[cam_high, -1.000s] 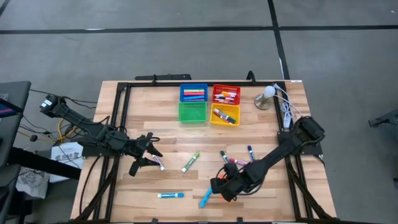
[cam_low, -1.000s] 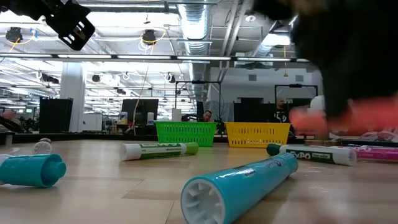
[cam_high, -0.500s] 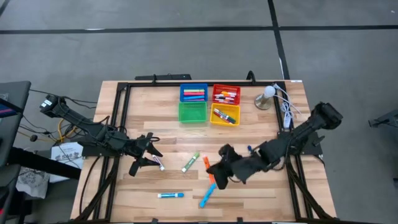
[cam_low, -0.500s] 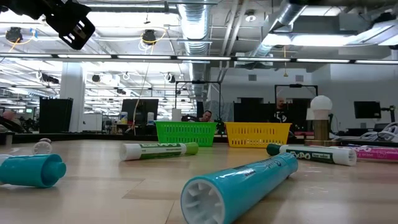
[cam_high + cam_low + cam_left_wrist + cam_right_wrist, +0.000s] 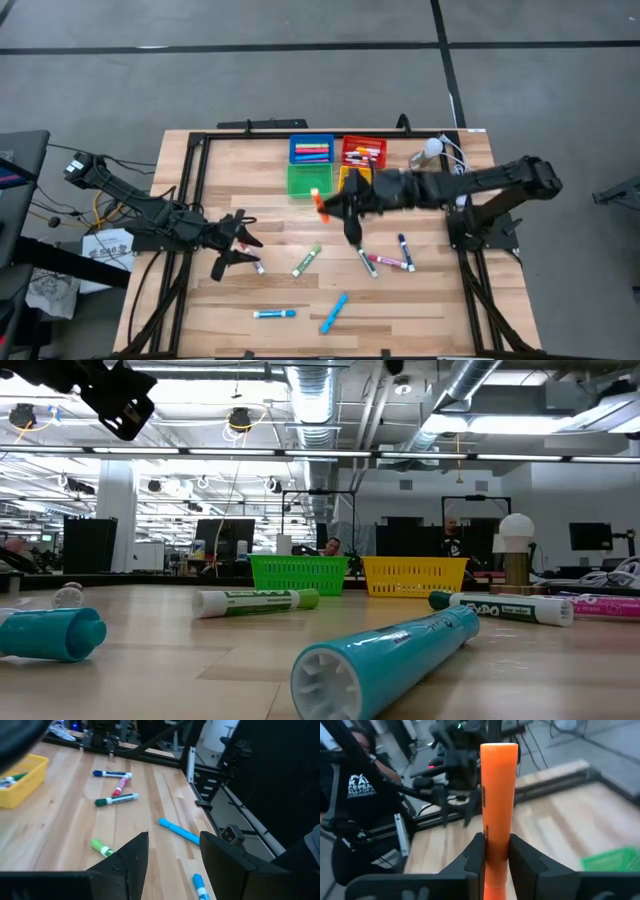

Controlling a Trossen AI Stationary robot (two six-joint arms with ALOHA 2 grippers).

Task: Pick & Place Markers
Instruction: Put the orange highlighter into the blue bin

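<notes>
Orange plastic fills the middle of the right wrist view: the right gripper (image 5: 496,851) has its two fingers closed tightly on an orange marker (image 5: 497,795), which stands up between them, gripped low on its body so that most of its length sticks out free. In the high view this gripper (image 5: 340,207) hangs above the worktop just in front of the green bin (image 5: 309,181), with the marker's tip (image 5: 318,203) pointing toward the bins; I judge it is carried this way so it can be dropped lengthwise into one of the bins. The four bins stand together at the middle of the far edge of the worktop: a blue bin (image 5: 311,150) and a red bin (image 5: 364,152) behind, both with markers already inside, and the green one and a yellow bin (image 5: 348,182) in front, the yellow partly covered by the arm. The left gripper (image 5: 236,245) waits near the left edge with its fingers (image 5: 131,857) clearly apart and nothing between them; a small marker (image 5: 256,265) lies just beside it, so probably this is its next target. Other markers are loose on the worktop: a green-capped marker (image 5: 306,260) near the middle, three markers (image 5: 388,257) close together toward the right side, and two light blue markers (image 5: 334,313) by the near edge.
</notes>
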